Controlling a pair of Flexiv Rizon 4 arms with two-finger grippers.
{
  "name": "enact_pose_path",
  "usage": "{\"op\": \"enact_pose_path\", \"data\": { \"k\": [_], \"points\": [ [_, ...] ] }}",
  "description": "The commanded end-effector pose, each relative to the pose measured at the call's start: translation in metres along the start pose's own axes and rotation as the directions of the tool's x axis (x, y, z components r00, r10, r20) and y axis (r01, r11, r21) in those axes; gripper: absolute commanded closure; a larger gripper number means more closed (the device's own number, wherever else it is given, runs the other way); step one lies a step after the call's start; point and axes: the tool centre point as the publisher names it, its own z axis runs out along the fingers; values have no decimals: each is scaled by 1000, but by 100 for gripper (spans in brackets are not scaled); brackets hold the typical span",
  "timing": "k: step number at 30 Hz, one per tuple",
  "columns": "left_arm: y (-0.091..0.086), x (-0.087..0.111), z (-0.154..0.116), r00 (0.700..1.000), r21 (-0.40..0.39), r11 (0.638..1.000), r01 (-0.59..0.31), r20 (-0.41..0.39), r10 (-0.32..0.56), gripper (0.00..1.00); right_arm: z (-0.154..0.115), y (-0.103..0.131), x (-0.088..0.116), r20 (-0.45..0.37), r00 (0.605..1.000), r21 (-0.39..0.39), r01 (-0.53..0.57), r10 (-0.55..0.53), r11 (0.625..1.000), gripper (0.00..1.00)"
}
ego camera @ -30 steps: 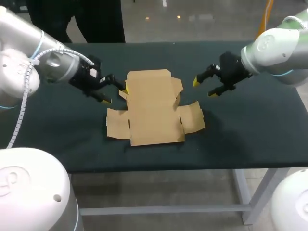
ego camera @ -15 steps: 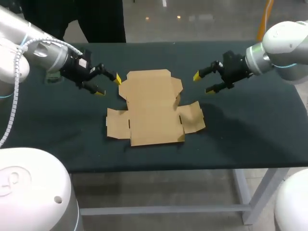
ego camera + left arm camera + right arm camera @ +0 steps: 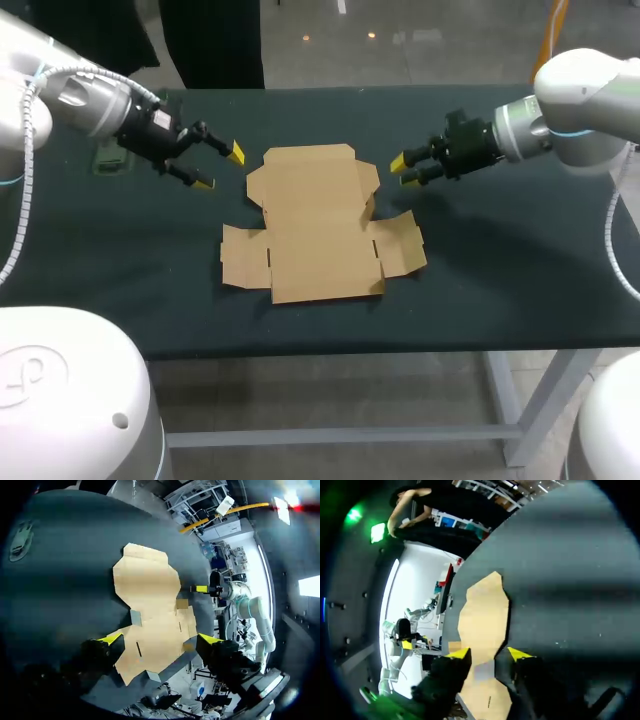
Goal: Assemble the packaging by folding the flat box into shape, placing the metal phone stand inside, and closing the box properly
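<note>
The flat brown cardboard box [image 3: 315, 225] lies unfolded in the middle of the dark table [image 3: 500, 260], its side flaps spread out. To the left of its far corner hovers my left gripper [image 3: 218, 167], open and empty; in the left wrist view the box [image 3: 150, 610] lies ahead of and under that gripper [image 3: 160, 639]. Off the box's far right flap is my right gripper [image 3: 402, 170], its fingers a small gap apart with nothing between them. In the right wrist view the box [image 3: 482, 615] lies ahead of this gripper [image 3: 489, 654]. A small grey metal object [image 3: 107, 158], likely the phone stand, lies far left behind my left arm.
Dark table surface runs right of the box and along the front edge. The grey object [image 3: 20, 541] is the only other thing on the table, near its left end.
My left gripper has pulled back from the box's far left corner, to the left and farther away. My right gripper has narrowed its fingers and turned toward the box.
</note>
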Motion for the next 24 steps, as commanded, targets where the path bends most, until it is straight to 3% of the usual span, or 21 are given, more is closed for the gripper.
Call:
{"op": "enact_pose_path", "data": {
  "k": [1, 24],
  "points": [
    [-11, -6, -3, 1000, -28, 1000, 0, -18, -1, 0, 15, 11, -8, -110, 994, 78, 10, -1, 997, 51],
    [-27, -19, -6, 999, -40, 999, -6, -46, 4, 0, 49, 35, -16, -9, 998, 29, -59, 60, 998, 51]
  ]
}}
